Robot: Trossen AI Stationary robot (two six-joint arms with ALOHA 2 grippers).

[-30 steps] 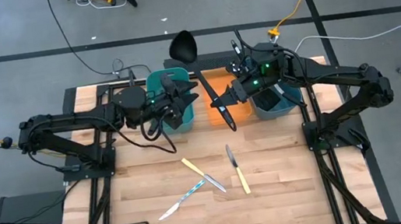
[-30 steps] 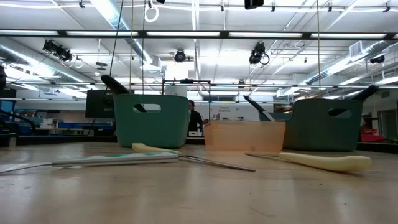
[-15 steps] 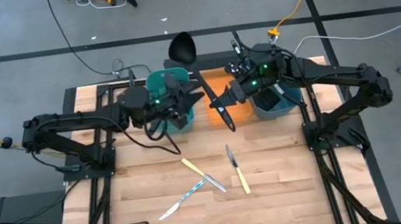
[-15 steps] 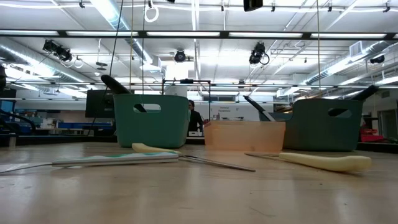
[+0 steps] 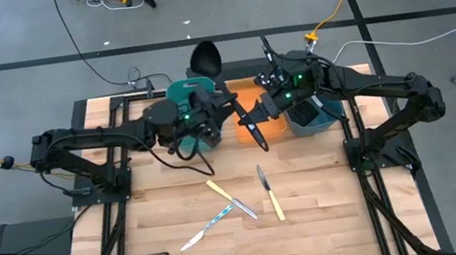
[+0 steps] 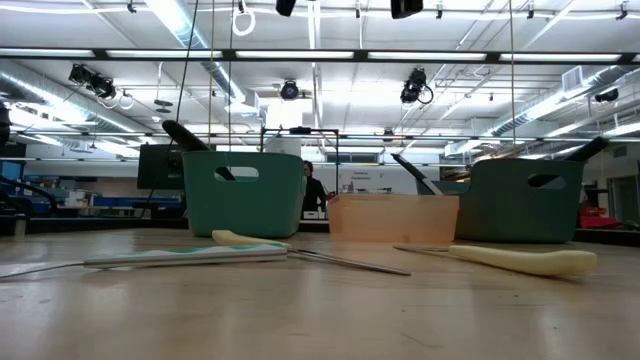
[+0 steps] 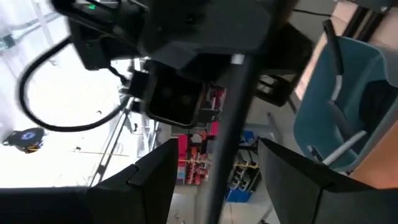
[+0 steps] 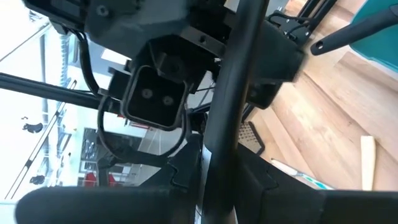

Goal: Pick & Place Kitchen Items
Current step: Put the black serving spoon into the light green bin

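Right gripper (image 5: 255, 118), closed on ladle (image 5: 251, 130) apparently

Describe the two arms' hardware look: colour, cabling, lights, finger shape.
Both arms are black, jointed tube links. The left gripper and right gripper have broad, flat dark fingers. Small green lights glow on both wrists. Loose black cables loop beside the left wrist.

**Four views, one shared worktop**

Overhead: looking down on the whole worktop (image 5: 313, 223) and both arms, from well above. Low: level with the surface, facing across it into the room. Wrists: close-up, each aimed at the other arm. Shared by overhead and low: left teal bin (image 5: 180, 92) (image 6: 244, 193), orange tray (image 5: 248, 99) (image 6: 392, 217).
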